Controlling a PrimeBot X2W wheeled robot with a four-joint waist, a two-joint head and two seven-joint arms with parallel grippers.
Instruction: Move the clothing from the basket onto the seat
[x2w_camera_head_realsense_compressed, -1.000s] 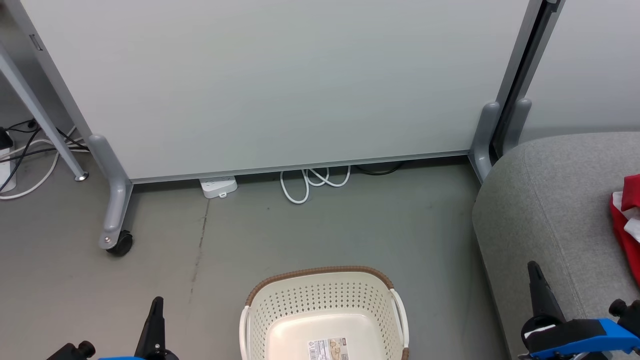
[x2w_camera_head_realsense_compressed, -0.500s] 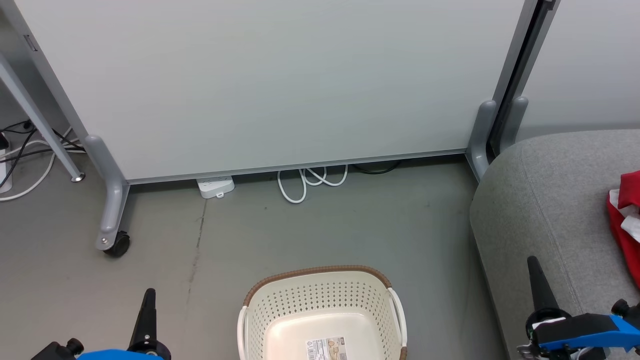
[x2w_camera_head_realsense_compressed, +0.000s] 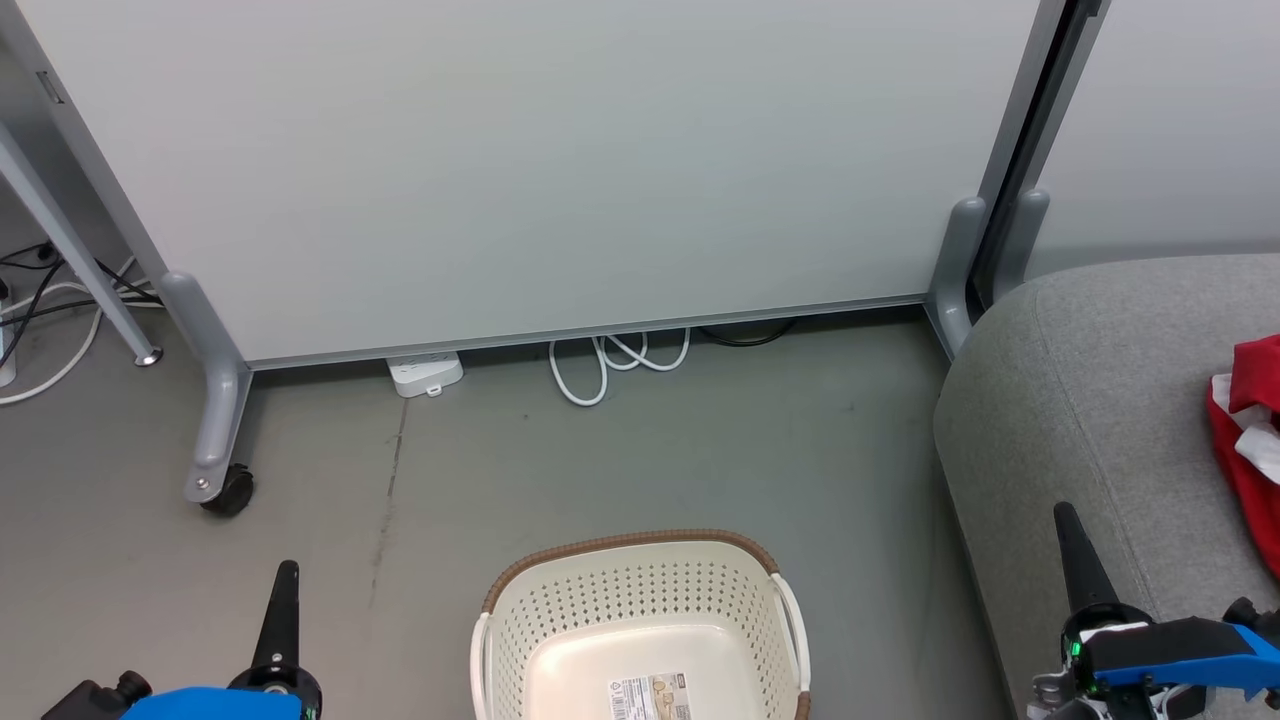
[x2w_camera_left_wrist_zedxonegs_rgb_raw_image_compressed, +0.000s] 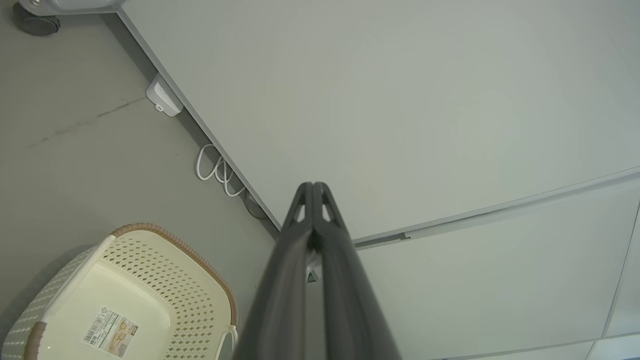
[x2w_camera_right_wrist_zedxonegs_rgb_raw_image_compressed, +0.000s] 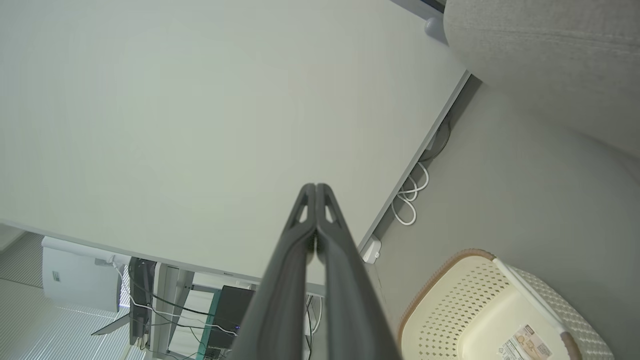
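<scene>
- In the head view, the laundry basket (x2w_camera_head_realsense_compressed: 630, 545) is standing on the grey floor (x2w_camera_head_realsense_compressed: 600, 460) at the bottom edge. Its pale bottom is showing, with a printed label (x2w_camera_head_realsense_compressed: 650, 695) stuck to it.
- The red clothing (x2w_camera_head_realsense_compressed: 1248, 490) is lying on the grey seat cushion (x2w_camera_head_realsense_compressed: 1090, 400), well in from the cushion's rounded left edge (the frame's right edge is cutting it off) and well apart from the laundry basket.
- The left gripper (x2w_camera_head_realsense_compressed: 287, 572) is pointing up at lower left against the floor, its jaws pressing together. The right gripper (x2w_camera_head_realsense_compressed: 1063, 512) is pointing up at lower right against the seat cushion's left edge, its jaws likewise together.
- A pale partition panel (x2w_camera_head_realsense_compressed: 550, 170) is standing behind, with a power strip (x2w_camera_head_realsense_compressed: 425, 373) and a looped white cable (x2w_camera_head_realsense_compressed: 610, 360) lying at its foot.
- In the left wrist view, the left gripper's two dark fingers (x2w_camera_left_wrist_zedxonegs_rgb_raw_image_compressed: 300, 235) are meeting at the tips against the panel. The laundry basket is sitting at lower left with its label facing up.
- In the right wrist view, the right gripper's fingers (x2w_camera_right_wrist_zedxonegs_rgb_raw_image_compressed: 300, 235) are touching along their tips. The laundry basket is showing at lower right and the seat cushion is bulging in at upper right.
</scene>
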